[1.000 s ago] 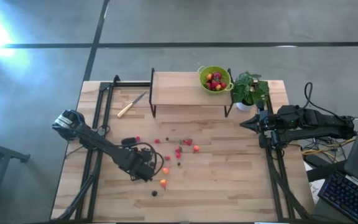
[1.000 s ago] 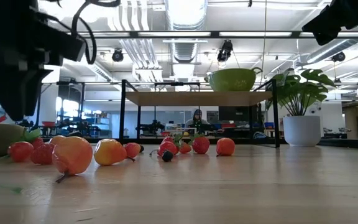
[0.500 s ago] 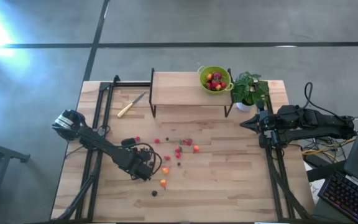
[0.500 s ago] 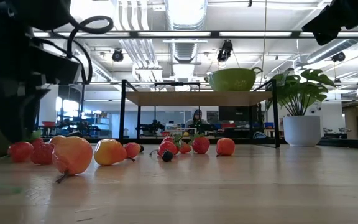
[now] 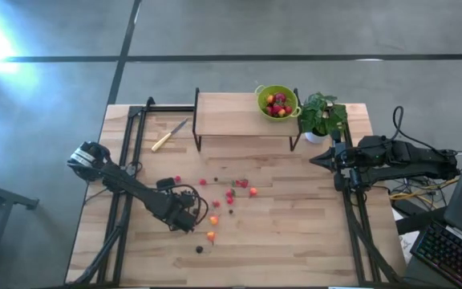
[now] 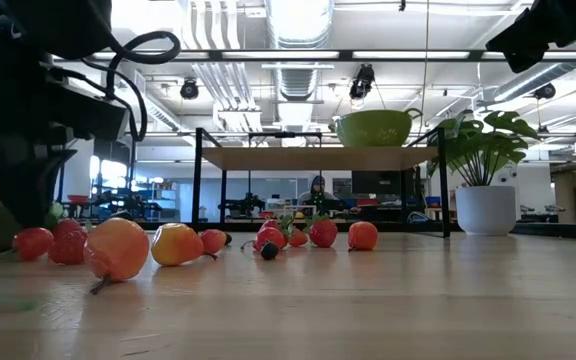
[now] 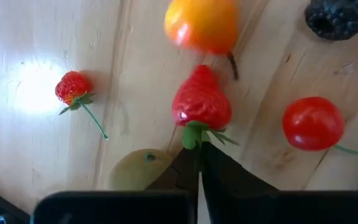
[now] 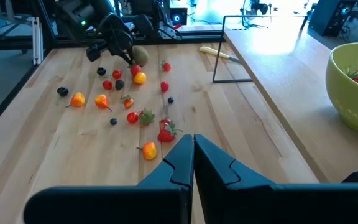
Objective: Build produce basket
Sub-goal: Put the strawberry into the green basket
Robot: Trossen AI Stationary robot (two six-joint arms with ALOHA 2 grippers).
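Both arms were dark, nearly black, built of slim tubular links joined by thicker rounded joint housings. The left arm [image 5: 127, 183] carried a loop of black cable near its wrist, which arched above the blocky wrist housing in the low view. Its gripper [image 7: 199, 163] ended in two flat, black, wedge-shaped fingers tapering to narrow tips. The right arm [image 5: 399, 157] had a bulkier, boxy forearm section with black cables trailing behind it. Its gripper [image 8: 192, 157] showed matching matte black fingers with angled, stepped inner edges.
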